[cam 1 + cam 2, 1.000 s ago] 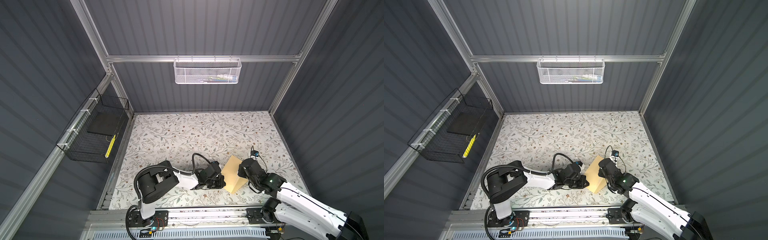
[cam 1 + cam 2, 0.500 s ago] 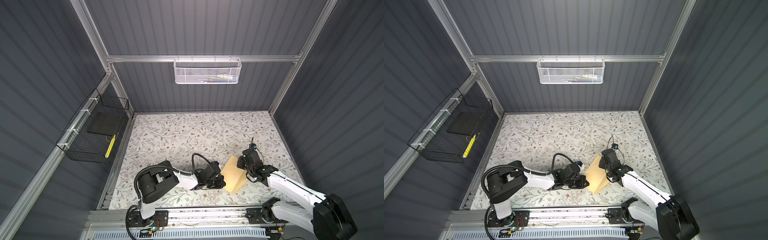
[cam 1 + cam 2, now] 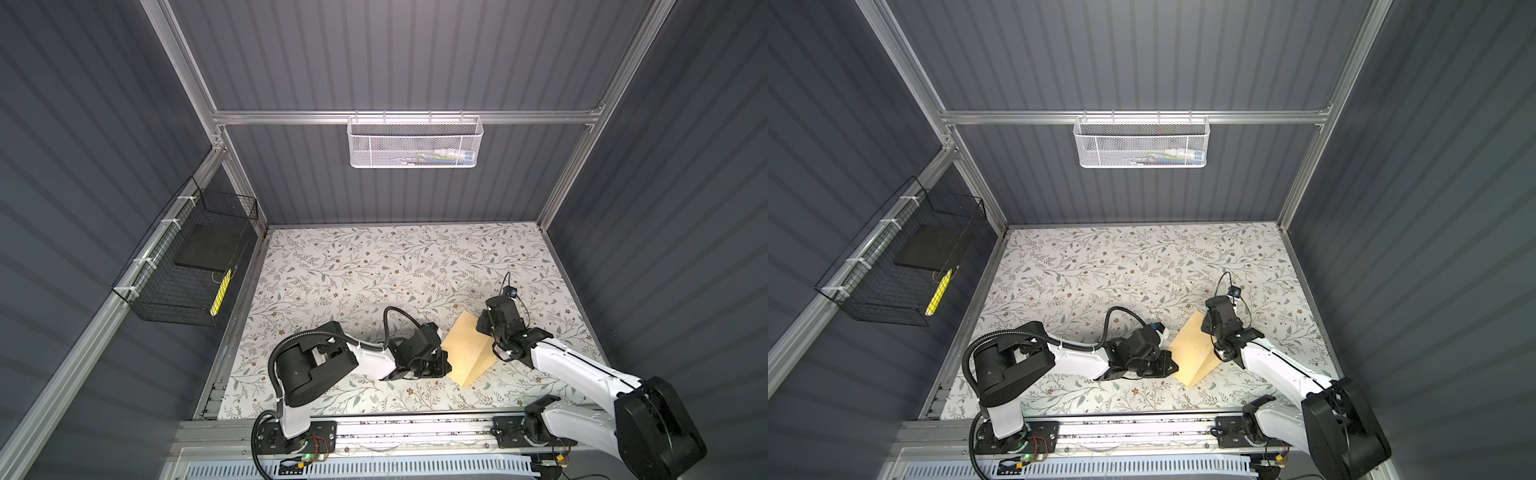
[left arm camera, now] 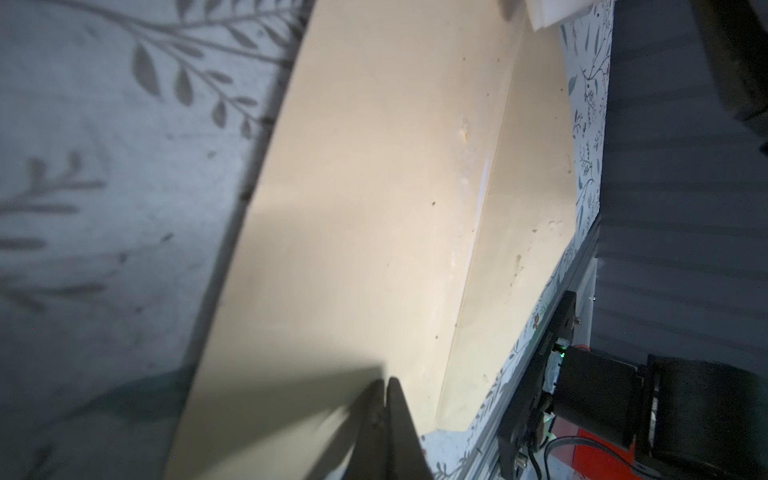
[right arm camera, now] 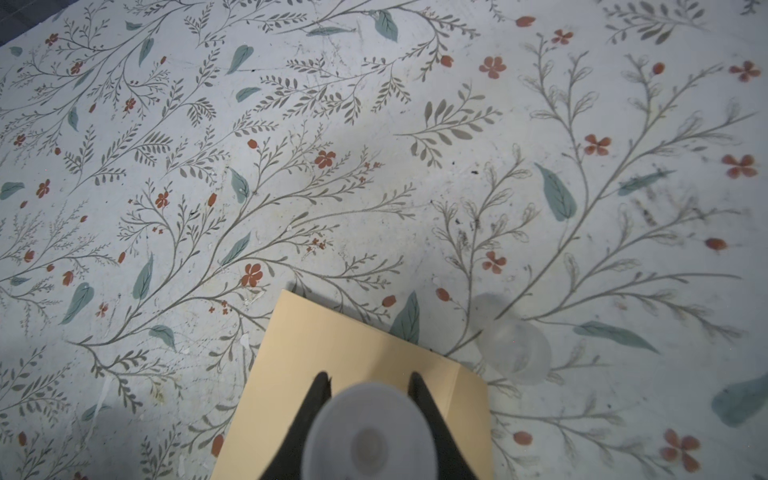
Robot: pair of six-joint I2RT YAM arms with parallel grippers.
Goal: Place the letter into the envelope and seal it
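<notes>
The tan envelope (image 3: 465,353) (image 3: 1192,353) lies slanted on the floral table near the front, with a crease along the side toward the right arm. My left gripper (image 3: 441,366) (image 3: 1170,365) is shut at the envelope's left edge. In the left wrist view its closed fingertips (image 4: 392,388) rest over the tan paper (image 4: 374,208). My right gripper (image 3: 484,328) (image 3: 1206,328) hovers over the envelope's far right corner, shut on a white cylindrical stick (image 5: 368,432) seen end-on above the envelope (image 5: 332,345). The letter is not in view.
A clear round cap (image 5: 513,351) lies on the table just off the envelope's corner. A white mesh basket (image 3: 415,141) hangs on the back wall and a black wire basket (image 3: 187,266) on the left wall. The metal rail (image 3: 395,428) runs along the front.
The right arm has drawn its elbow in and its gripper, still holding the stick, has shifted a little toward the back along the envelope. The left arm has not moved.
</notes>
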